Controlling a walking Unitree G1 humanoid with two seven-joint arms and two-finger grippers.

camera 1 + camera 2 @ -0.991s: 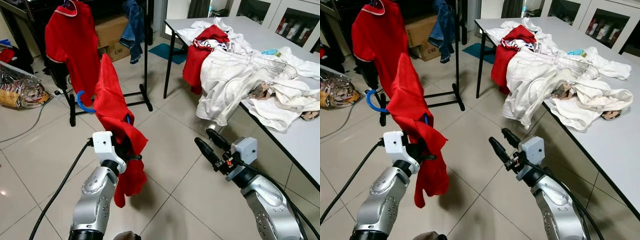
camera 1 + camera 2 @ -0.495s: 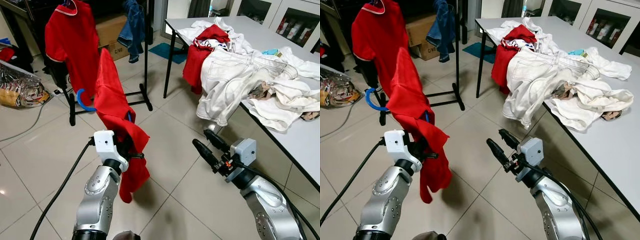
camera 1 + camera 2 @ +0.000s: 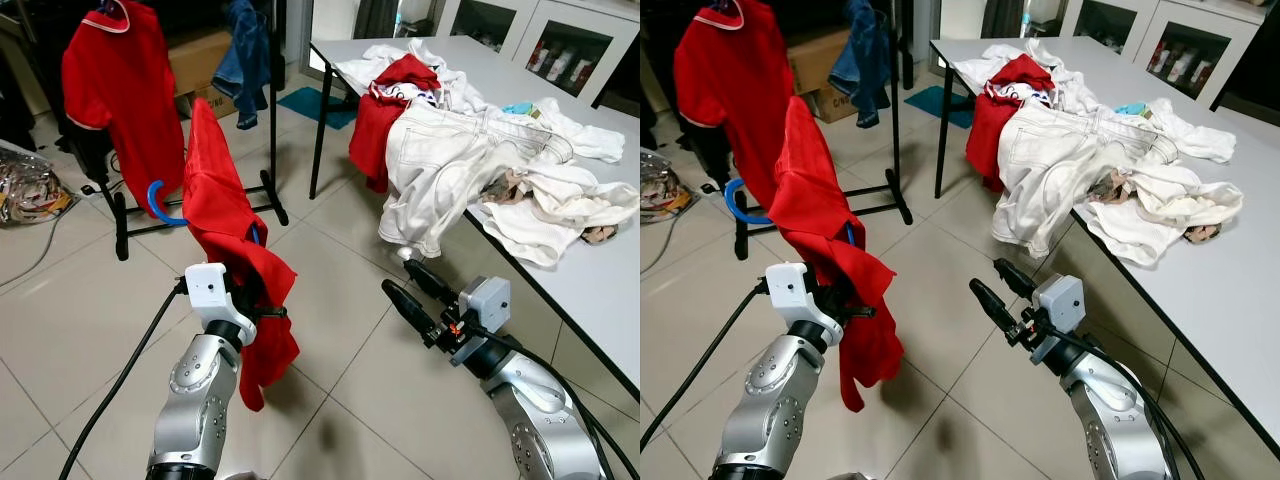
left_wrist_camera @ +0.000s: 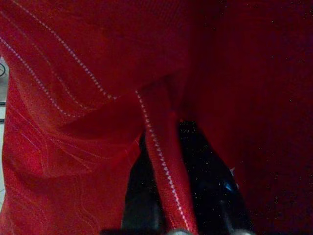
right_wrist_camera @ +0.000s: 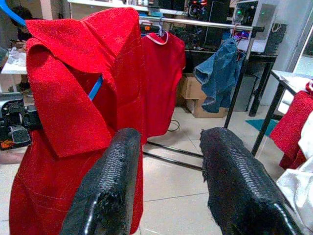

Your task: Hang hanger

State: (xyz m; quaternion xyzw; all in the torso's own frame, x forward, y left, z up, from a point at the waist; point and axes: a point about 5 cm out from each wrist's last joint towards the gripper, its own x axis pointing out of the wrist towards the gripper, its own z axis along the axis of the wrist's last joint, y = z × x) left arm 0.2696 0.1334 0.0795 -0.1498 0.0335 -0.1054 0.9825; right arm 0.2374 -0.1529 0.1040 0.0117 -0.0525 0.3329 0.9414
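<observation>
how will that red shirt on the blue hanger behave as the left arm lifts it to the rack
The red shirt is probably floppy: it droops in folds below the left gripper. It looks light, carried on one arm. It may slide, since it sits bunched and lopsided on the blue hanger, whose hook looks stiff enough to catch the rack.

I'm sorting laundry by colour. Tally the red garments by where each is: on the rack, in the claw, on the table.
On the rack: 1, red shirt
In the left claw: 1, red garment
On the table: 1, red cloth
Total: 3
</observation>
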